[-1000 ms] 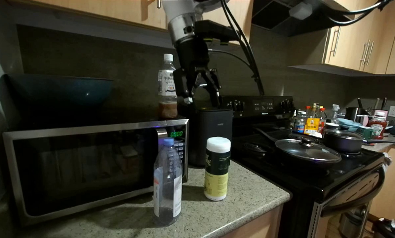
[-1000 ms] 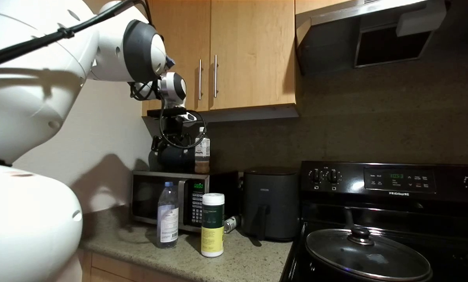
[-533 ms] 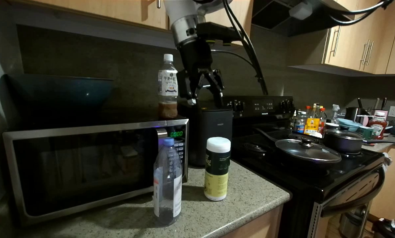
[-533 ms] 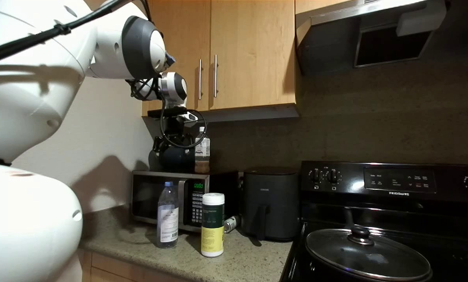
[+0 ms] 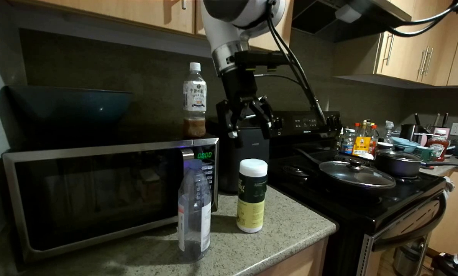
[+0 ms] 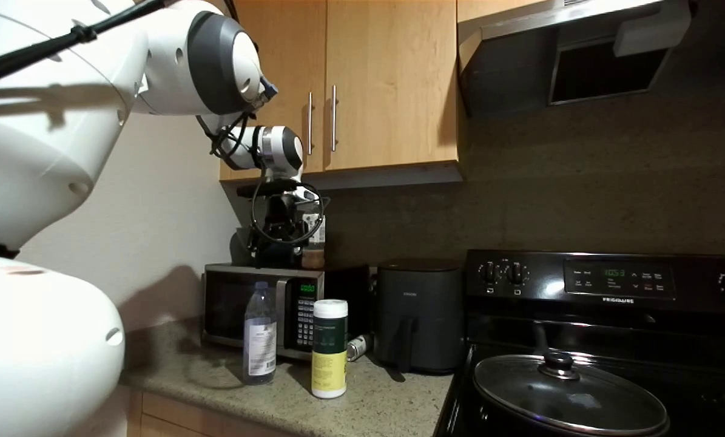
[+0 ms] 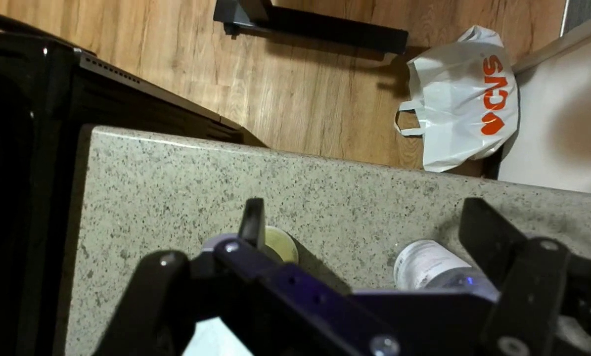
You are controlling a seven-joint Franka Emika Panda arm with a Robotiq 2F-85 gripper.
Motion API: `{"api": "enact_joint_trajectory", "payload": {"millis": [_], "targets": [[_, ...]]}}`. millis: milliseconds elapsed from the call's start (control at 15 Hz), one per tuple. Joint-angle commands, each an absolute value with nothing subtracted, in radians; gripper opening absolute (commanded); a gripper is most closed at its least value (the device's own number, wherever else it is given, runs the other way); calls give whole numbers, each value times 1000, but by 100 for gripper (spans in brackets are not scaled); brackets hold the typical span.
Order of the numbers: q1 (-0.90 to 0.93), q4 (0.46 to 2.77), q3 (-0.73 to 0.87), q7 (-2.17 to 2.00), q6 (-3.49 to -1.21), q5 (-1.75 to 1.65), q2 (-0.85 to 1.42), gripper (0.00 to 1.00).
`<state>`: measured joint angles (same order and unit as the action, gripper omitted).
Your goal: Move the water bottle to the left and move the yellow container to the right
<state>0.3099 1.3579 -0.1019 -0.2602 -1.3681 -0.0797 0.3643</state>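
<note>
A lone robot gripper [image 5: 250,132] hangs well above a speckled kitchen counter [image 5: 290,224], its two fingers [image 7: 488,235] spread wide apart, as both the wrist view and an exterior view show. Below, two items stand upright on the counter: one water bottle [image 5: 194,214], clear with a blue cap, and one yellow container [image 5: 251,197], white-lidded, its wrapper dark green above and yellow beneath. In both exterior views the water bottle is on the left and the yellow container on the right, near each other but apart. In the wrist view the gripper hides part of both.

Behind the water bottle sits one microwave [image 5: 98,199], its green display lit. On top stands one white-capped bottle [image 5: 195,96] with brownish contents in its lower part; to the left in an exterior view is one wide teal bowl [image 5: 71,109], its base lost in shadow. One dark countertop appliance [image 6: 420,312] with a front handle stands to the microwave's right, with one small labelled cylinder [image 6: 358,347] lying on its side near it.

Farther right, one black stove [image 6: 538,276] bears two lidded vessels, a shallow pan [image 5: 351,177] and a deeper pot [image 5: 396,164]; bottles [image 5: 362,142] beyond them crowd too tightly to count. Overhead in an exterior view, two metal handles [image 6: 310,123] run down paired cupboard doors [image 6: 392,85]. In the wrist view, one white plastic bag [image 7: 468,99] with red lettering rests on the wood floor [image 7: 320,104].
</note>
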Motion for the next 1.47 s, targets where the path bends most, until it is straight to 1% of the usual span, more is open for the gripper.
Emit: {"api": "enact_joint_trajectory", "payload": {"millis": [0, 400, 467, 1000, 1400], "targets": [[274, 1534, -97, -371, -1463, -26, 278, 100], [243, 1697, -74, -577, -1603, 11, 219, 100], [247, 1609, -83, -524, -1545, -17, 283, 100], [242, 1577, -81, -500, -1544, -41, 323, 100], [210, 1540, -71, -296, -1529, -89, 386, 100]]}}
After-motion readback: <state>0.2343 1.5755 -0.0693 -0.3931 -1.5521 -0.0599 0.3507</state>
